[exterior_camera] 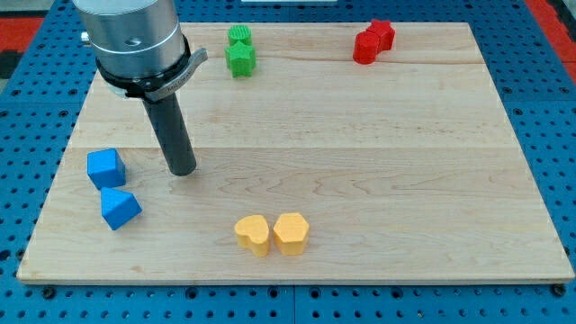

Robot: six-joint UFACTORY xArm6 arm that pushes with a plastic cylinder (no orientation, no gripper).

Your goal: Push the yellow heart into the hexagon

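Although the yellow heart [253, 235] already sat touching the yellow hexagon [292, 233] near the view's bottom, the rod's tip [183, 168] stood well apart, up-left beside the blue blocks [106, 166] (no gripper, so nothing held). A careless approach from the left might knock both yellow pieces askew or apart.
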